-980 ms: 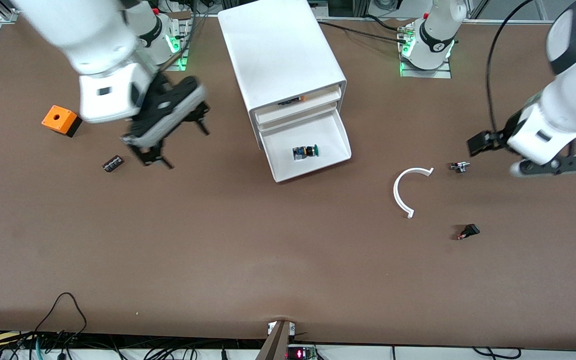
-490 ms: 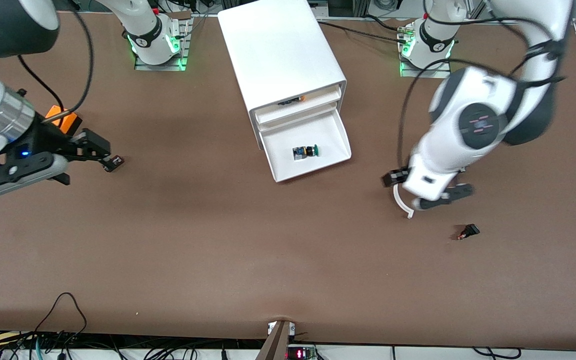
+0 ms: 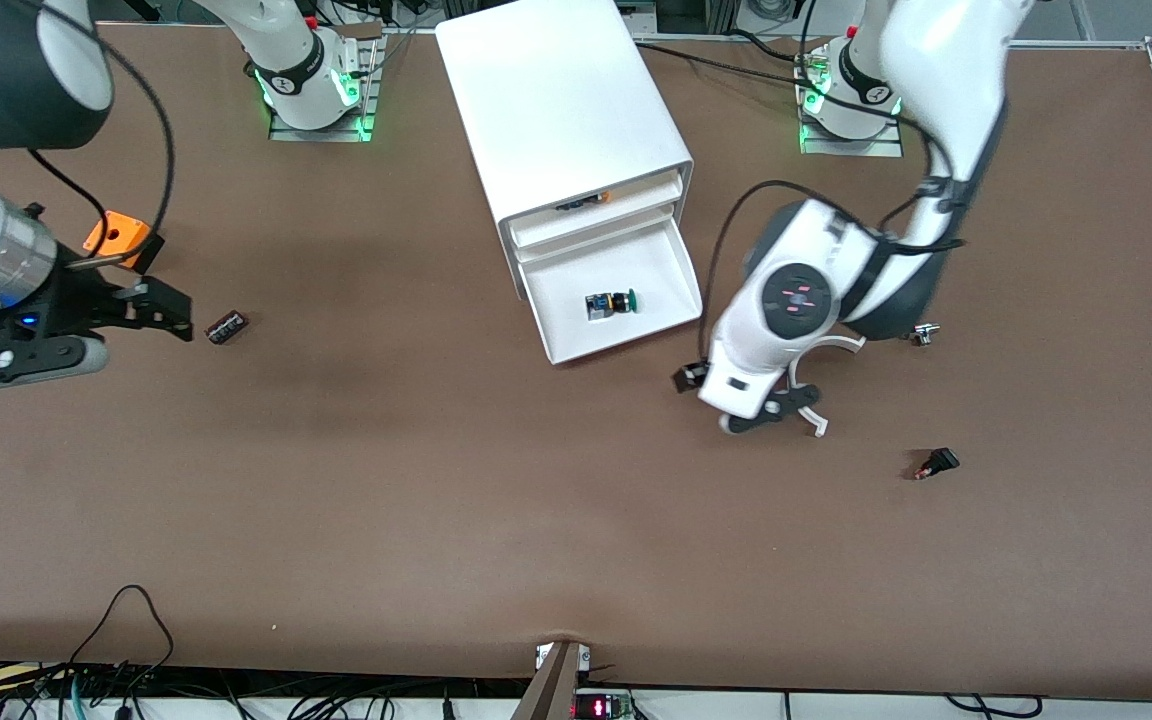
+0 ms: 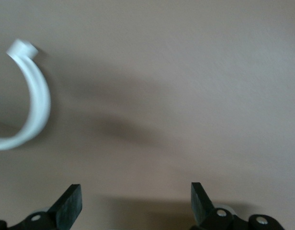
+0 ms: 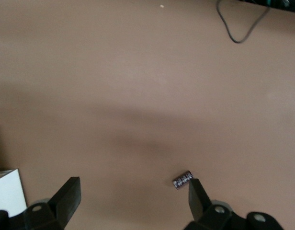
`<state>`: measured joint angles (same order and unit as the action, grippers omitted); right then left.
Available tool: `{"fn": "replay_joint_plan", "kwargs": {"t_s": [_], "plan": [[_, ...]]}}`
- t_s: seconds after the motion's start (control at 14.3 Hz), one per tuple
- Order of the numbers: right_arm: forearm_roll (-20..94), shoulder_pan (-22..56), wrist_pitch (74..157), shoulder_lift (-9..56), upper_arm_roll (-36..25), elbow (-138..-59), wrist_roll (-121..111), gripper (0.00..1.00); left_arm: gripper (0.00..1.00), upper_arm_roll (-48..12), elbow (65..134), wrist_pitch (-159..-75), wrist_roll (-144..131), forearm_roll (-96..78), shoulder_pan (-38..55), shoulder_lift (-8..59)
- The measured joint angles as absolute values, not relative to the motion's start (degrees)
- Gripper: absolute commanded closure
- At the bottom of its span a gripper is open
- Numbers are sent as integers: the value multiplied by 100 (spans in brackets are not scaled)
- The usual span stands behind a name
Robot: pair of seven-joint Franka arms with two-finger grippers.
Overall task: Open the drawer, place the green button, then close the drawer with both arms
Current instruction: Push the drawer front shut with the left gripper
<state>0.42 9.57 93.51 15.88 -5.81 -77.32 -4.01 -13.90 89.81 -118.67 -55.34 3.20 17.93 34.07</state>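
Observation:
The white cabinet stands at the table's middle. Its lowest drawer is pulled out, and the green-capped button lies on its side inside it. My left gripper hangs open and empty over the table beside the open drawer, toward the left arm's end; the left wrist view shows the left gripper beside a white curved piece. My right gripper is open and empty high over the right arm's end of the table, its right gripper fingers wide, beside a small dark part.
A white curved piece lies under the left hand. A small silver part and a black rocker switch lie toward the left arm's end. An orange cube sits by the right hand. The dark part lies on the table, clear of the right fingers.
The left arm swung in from its end of the table to beside the open drawer. The right arm drew away from the cabinet toward its own end. Both grippers stayed open.

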Motion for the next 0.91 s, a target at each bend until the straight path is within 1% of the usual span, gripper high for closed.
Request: {"fn": "replay_joint_plan", "kwargs": {"t_s": [0.35,0.63,0.91], "plan": [[40,391,9333,1159,-679,-8252,-776,0,0,-1389,9102,-12495,-5795,321,2241,3839],[40,162,9340,842,-677,-8627,-1043,0,0,-1393,9162,-12573,-5782,321,2458,3963],[40,96,9408,738,-672,-8780,-1541,0,0,-1465,9188,-12500,-5786,321,2548,3971]]}}
